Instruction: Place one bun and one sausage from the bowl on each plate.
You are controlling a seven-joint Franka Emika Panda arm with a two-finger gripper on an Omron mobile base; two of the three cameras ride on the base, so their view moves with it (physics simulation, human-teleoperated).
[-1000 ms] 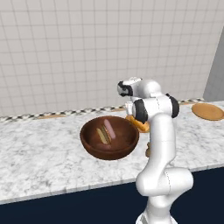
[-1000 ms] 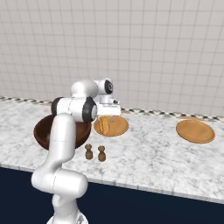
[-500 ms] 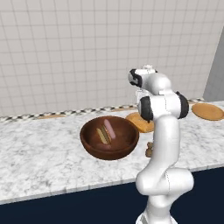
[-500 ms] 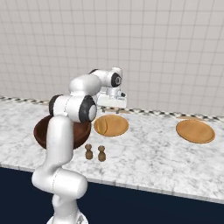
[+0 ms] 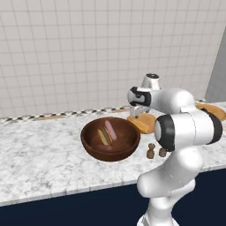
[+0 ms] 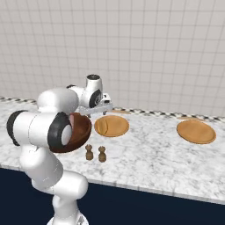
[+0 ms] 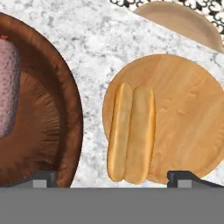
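The dark wooden bowl (image 5: 110, 140) (image 7: 65, 109) holds a pink sausage (image 5: 110, 130) (image 7: 6, 92) and a tan bun (image 5: 103, 137). Just right of it lies a flat tan plate (image 7: 183, 118) (image 6: 115, 125) with one bun (image 7: 131, 133) (image 6: 98, 126) on its left side. A second plate (image 6: 196, 131) lies bare farther right. My gripper (image 7: 113, 178) (image 5: 141, 110) (image 6: 100, 107) hangs open and empty above the gap between bowl and near plate, with both fingertips (image 7: 183, 177) at the bottom of the hand view.
Two small brown shakers (image 6: 89, 152) (image 5: 151, 151) stand in front of the near plate, toward the marble counter's front edge. A flat tan board (image 7: 183, 22) lies behind the plate by the tiled wall. My arm's bulky elbow covers part of the bowl in the right base view.
The hand has swung left from over the near plate toward the bowl and come down a little, and the elbow has dropped. The jaws stayed open.
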